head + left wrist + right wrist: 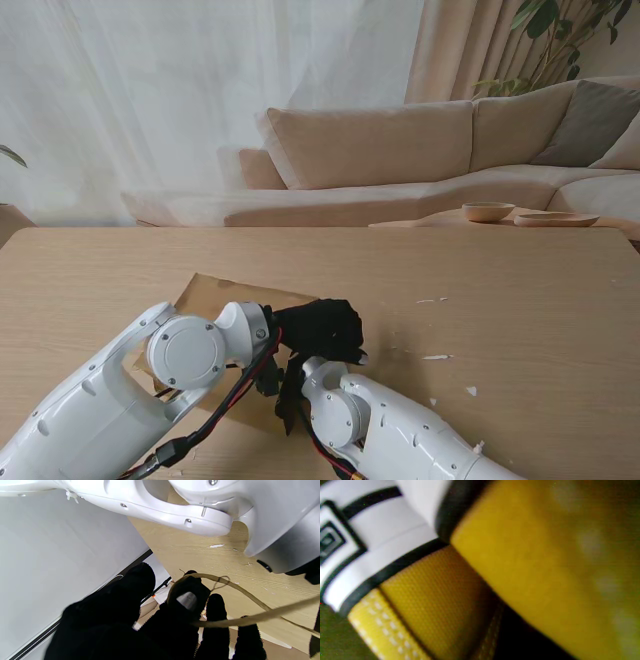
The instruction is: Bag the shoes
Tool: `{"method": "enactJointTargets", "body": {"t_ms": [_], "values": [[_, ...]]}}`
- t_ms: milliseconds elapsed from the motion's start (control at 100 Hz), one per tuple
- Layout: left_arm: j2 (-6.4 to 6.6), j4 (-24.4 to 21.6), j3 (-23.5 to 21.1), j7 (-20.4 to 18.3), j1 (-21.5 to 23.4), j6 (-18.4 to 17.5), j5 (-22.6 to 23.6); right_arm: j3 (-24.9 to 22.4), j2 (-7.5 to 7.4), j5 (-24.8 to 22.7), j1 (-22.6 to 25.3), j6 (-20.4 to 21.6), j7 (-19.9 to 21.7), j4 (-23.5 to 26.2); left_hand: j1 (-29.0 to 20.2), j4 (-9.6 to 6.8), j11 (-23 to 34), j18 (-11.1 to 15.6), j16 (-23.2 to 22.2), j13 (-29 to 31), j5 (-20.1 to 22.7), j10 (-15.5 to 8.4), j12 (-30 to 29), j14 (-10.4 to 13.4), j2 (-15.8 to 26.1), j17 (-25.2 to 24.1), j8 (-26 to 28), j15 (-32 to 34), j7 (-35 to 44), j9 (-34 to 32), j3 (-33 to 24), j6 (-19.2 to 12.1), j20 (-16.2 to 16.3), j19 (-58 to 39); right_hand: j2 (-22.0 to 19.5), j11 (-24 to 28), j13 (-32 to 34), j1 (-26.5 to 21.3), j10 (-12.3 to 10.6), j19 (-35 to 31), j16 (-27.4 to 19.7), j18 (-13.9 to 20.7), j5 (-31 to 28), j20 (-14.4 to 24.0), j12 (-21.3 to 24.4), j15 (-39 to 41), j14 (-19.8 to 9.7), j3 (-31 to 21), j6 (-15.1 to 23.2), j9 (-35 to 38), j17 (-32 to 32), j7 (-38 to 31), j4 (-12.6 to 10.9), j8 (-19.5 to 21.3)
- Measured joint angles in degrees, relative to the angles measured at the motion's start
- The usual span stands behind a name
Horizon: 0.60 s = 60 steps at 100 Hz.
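Both arms crowded the near middle of the tabletop (520, 300), and they covered most of what mattered. The left hand (322, 330), black-gloved, sat over a flat brown paper bag (215, 295), of which the far edge and a near part showed clear of the arms. From the left wrist, the gloved fingers (186, 600) were curled around a thin tan cord handle (250, 620), one loop pinched against a fingertip; the bag's body was out of that view.

The right hand was only partly to be made out from the stand, reaching under the left hand and forearm, so how far its fingers were apart I could not tell. Its wrist camera was pressed right up against a shoe (440, 587): yellow mesh, a white band edged in black, stitched yellow trim, all blurred. Whether the shoe lay inside the bag could not be told.

A few white flecks (436, 357) lay scattered to the right.
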<state>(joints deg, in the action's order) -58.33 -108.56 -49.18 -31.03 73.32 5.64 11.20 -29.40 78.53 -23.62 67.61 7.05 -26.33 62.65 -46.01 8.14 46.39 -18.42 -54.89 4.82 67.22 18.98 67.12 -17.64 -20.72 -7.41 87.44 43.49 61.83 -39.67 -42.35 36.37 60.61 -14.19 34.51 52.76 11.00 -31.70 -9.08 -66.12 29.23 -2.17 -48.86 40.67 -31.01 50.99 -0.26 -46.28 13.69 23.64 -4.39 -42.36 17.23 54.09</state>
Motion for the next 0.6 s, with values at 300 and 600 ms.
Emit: {"method": "enactJointTargets", "body": {"t_ms": [300,600], "values": [[-0.09,0.0,-1.1,0.31,0.53,-0.48,3.0,-0.35,-1.58,0.04,-0.23,-0.08,5.77,2.35,0.0,0.0,-0.04,0.0,0.0,0.0,0.0,0.0,0.0,0.0,0.02,0.0,0.0,-0.02,0.0,0.02,0.0,0.03,0.0,0.0,-0.39,-4.92,-0.04,6.04,0.0,2.78,-3.44,-0.04,11.03,-0.09,4.13,-7.65,0.0,-6.86,1.07,-2.18,0.85,1.23,-3.72,-25.81],[-0.1,0.35,-2.11,0.76,1.05,-1.25,4.33,-2.45,-4.89,-0.14,0.45,-0.06,12.18,7.78,0.0,0.0,-0.04,0.0,0.0,0.0,0.0,0.0,0.0,0.0,0.03,0.0,0.0,-0.03,-0.01,0.02,0.0,0.09,0.0,-0.01,-4.97,-15.97,-1.55,14.23,0.13,23.84,-11.17,-0.89,23.2,-6.46,12.34,-23.97,-0.42,-3.42,1.83,-7.22,1.65,23.43,-9.51,-24.09]]}}
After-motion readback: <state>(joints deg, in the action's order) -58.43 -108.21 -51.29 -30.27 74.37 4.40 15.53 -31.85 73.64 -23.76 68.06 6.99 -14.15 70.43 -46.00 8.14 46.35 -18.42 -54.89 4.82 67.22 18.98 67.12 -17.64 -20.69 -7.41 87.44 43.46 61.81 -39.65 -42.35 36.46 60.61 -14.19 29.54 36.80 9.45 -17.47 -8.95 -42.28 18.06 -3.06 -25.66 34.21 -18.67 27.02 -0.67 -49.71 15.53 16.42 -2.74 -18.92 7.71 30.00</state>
